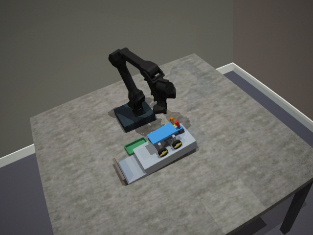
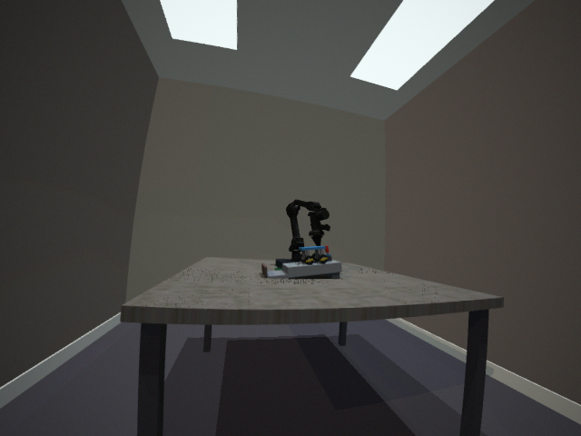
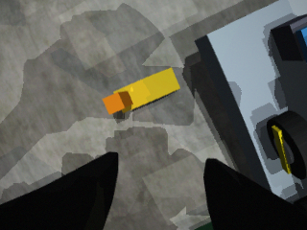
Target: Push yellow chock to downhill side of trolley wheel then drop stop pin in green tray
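Observation:
The blue-topped trolley [image 1: 163, 133] [image 2: 313, 247] stands on the grey ramp [image 1: 151, 162] [image 2: 310, 269] [image 3: 230, 48]. The red-headed stop pin [image 1: 177, 124] [image 2: 327, 249] is upright at its uphill end. The yellow chock [image 3: 155, 87] lies on the table beside the ramp's uphill part, on the arm's side; its orange handle [image 1: 171, 120] [image 3: 116, 103] points up. My gripper [image 1: 160, 109] [image 2: 317, 242] [image 3: 161, 165] is part open and empty, pointing down above the table near the chock, touching nothing. The green tray [image 1: 127, 150] [image 3: 205, 226] is beside the ramp's lower part.
The arm's dark base [image 1: 123, 122] stands behind the tray. A brown end board [image 1: 119, 171] [image 2: 264, 270] crosses the bottom of the ramp. In the wrist view, a trolley wheel [image 3: 295, 160] stands near the ramp's edge, at the right.

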Controlling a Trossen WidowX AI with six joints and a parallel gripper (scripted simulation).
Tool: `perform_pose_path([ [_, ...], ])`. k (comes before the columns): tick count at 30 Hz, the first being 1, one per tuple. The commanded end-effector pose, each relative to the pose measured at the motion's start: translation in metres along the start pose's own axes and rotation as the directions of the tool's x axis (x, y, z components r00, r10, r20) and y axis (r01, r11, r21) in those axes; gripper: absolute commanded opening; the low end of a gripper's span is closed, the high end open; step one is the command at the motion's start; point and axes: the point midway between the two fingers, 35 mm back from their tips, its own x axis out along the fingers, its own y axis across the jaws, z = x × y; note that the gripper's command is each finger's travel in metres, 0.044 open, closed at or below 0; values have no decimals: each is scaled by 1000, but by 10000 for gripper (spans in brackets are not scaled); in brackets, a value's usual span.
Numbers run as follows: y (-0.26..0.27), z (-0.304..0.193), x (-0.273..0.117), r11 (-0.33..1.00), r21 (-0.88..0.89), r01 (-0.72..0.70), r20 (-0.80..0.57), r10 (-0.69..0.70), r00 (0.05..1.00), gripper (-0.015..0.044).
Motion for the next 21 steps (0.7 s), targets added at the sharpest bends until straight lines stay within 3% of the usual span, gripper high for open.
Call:
perform_pose_path([
  [1,11,5,11,992,-128,-12,-60,5,998,190],
  [10,40,18,30,900,-433,-49,-172,-29,985,190],
  [21,42,17,48,889,-454,-53,-179,-33,983,190],
])
